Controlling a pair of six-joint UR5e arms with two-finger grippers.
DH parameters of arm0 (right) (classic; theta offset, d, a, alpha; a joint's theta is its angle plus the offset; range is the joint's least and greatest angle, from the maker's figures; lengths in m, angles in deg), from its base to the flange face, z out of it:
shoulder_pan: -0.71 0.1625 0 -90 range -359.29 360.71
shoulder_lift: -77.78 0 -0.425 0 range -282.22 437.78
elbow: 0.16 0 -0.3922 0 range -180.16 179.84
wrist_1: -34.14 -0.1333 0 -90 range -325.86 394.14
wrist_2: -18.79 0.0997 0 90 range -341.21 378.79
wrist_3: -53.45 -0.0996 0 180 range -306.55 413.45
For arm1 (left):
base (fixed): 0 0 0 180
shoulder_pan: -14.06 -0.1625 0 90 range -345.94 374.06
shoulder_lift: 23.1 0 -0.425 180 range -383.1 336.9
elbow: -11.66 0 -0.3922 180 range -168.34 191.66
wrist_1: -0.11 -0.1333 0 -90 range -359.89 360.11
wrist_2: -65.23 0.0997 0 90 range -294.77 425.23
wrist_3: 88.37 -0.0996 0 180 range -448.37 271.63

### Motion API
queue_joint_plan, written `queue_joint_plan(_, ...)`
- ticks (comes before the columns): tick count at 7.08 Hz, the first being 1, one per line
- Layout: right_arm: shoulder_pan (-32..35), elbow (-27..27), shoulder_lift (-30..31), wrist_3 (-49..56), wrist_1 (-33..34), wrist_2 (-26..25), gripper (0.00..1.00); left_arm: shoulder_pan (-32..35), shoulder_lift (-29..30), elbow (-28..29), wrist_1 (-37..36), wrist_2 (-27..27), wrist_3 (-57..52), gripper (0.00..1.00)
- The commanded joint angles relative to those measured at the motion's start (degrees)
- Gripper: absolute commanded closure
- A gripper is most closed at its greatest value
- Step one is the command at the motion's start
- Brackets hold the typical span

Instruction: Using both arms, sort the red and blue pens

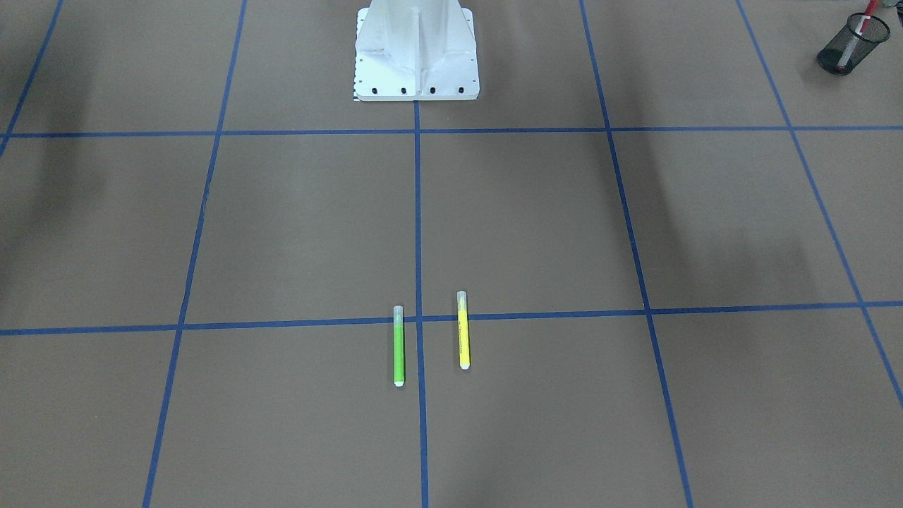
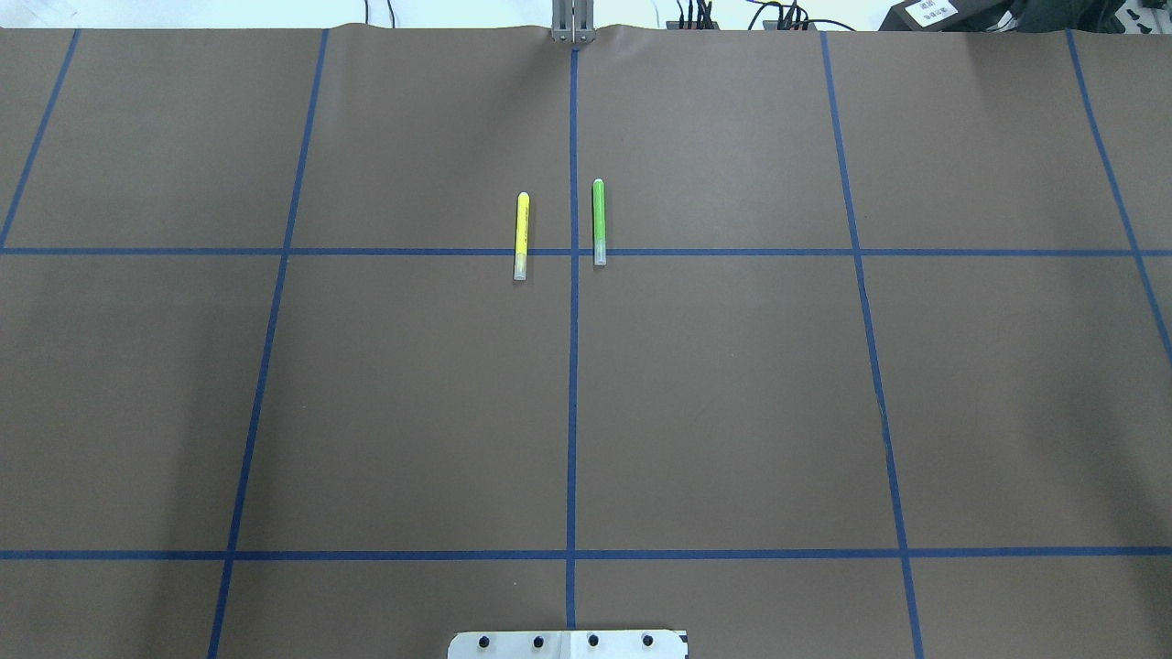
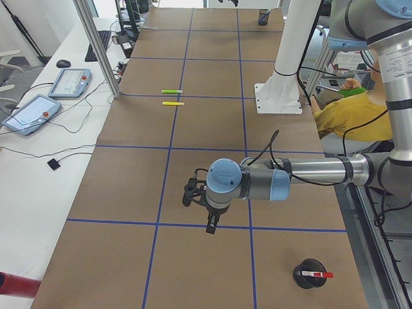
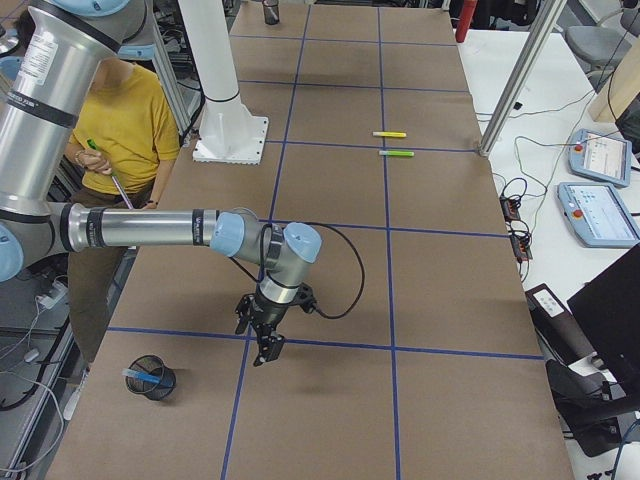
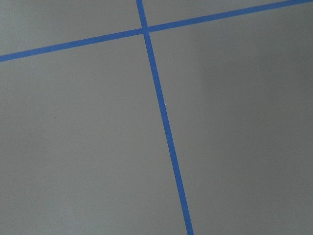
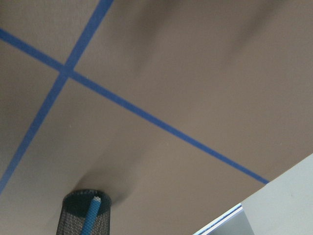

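The red pen [image 1: 863,25] stands in a black mesh cup [image 1: 844,56] at the table corner on my left side, and the same red pen [image 3: 319,275] shows in the exterior left view. The blue pen [image 6: 91,216] stands in another mesh cup [image 6: 73,221] on my right side, where the exterior right view shows the blue pen [image 4: 145,375] too. My left gripper [image 3: 209,224] hangs over the table a little way from the red pen's cup. My right gripper [image 4: 264,348] hangs near the blue pen's cup. Both show only in side views; the right one is open, but I cannot tell whether the left one is open or shut.
A green marker [image 2: 599,222] and a yellow marker [image 2: 521,236] lie side by side at the table's far middle. The white pedestal [image 1: 416,53] stands at the robot's edge. A seated person in a yellow shirt [image 4: 125,110] is behind it. Tablets [image 3: 69,82] lie on the side bench.
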Motion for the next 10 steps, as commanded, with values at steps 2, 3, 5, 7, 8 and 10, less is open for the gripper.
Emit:
queue_joint_plan(2,2.62,0.19,-8.74,-8.3,-0.35,7.18,0.01,0.0,0.0,0.1,0.0,0.0,0.09,0.0)
queue_joint_plan(3,3.84,0.28,-12.07,-13.22,-0.35,7.54,0.0,-0.09,0.08,0.19,0.0,0.0,0.17,0.0)
queue_joint_plan(5,8.4,1.59,-17.53,-26.83,-0.44,7.54,0.0,-0.09,0.17,0.36,0.0,0.0,0.26,0.0)
queue_joint_plan(7,12.98,3.08,-18.88,-29.34,-3.4,10.33,0.01,-0.09,0.7,0.54,0.0,0.18,0.53,0.0)
queue_joint_plan(8,14.82,5.87,-18.44,-30.04,-6.21,16.01,0.01,-0.09,0.87,0.63,-0.17,0.26,0.53,0.0)
queue_joint_plan(10,16.42,8.8,-15.38,-30.49,-12.89,17.47,0.01,-0.09,0.88,0.63,-0.18,0.27,0.53,0.0)
